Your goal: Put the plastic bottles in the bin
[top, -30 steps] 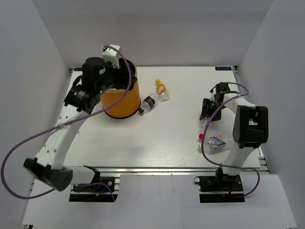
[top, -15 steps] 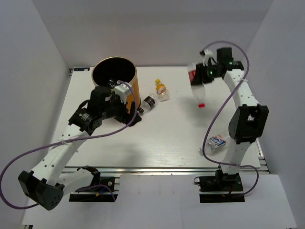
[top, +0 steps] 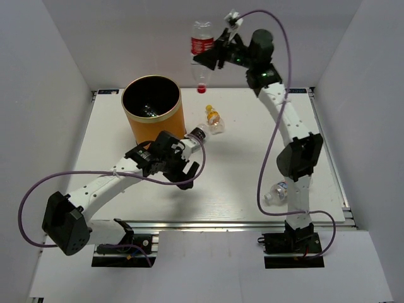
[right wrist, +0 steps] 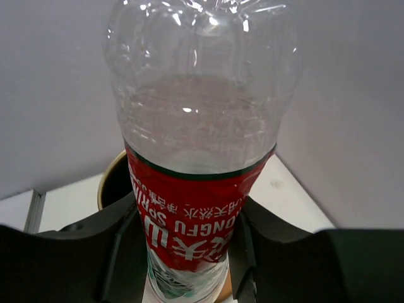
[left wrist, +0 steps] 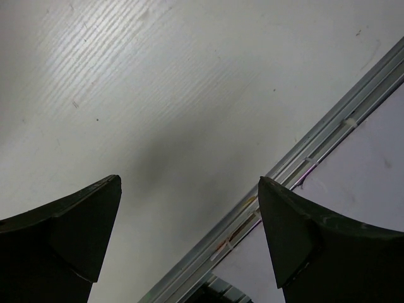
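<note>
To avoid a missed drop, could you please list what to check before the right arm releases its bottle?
1. Right gripper hold on the bottle: ok, clamped on the red label, cap down.
2. Bottle above the bin mouth: not ok, it hangs right of the rim in the top view.
3. Bin upright and open: ok.
4. Left gripper out of the way: ok, open, empty, low over the table.
5. Room left inside the bin: cannot tell.

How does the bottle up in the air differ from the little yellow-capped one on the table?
The raised bottle hangs cap-down, clamped in the right tool; the yellow-capped bottle lies on its side on the table. The raised one has a red label and red cap; the other's cap is yellow-orange. Both are clear plastic, outside the bin.
</note>
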